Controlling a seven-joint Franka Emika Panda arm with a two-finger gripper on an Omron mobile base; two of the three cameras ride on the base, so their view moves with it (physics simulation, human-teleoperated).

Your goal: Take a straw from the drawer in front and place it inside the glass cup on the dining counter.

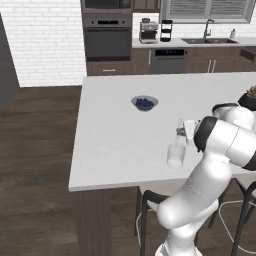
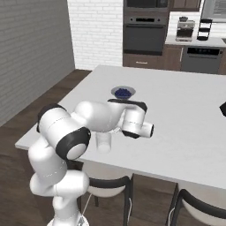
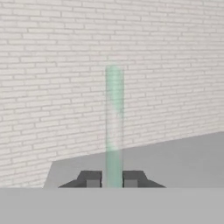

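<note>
In the hand view a thin, pale green straw (image 3: 113,127) stands upright between my fingertips, with my gripper (image 3: 113,178) shut on its lower part. From the left base view, the gripper (image 1: 181,133) hovers just above the glass cup (image 1: 176,156), and the straw (image 1: 180,123) rises from it. The clear cup (image 2: 103,142) stands near the front edge of the white dining counter (image 1: 110,130), partly behind my arm in the right base view. Whether the straw's lower end reaches the cup's mouth I cannot tell. The drawer is out of view.
A grey bowl of blue berries (image 1: 144,103) sits further back on the counter (image 2: 190,132). Dark stools (image 1: 150,200) stand under the front edge. A potted plant (image 1: 250,96) is at the right edge. Oven and worktop line the far wall.
</note>
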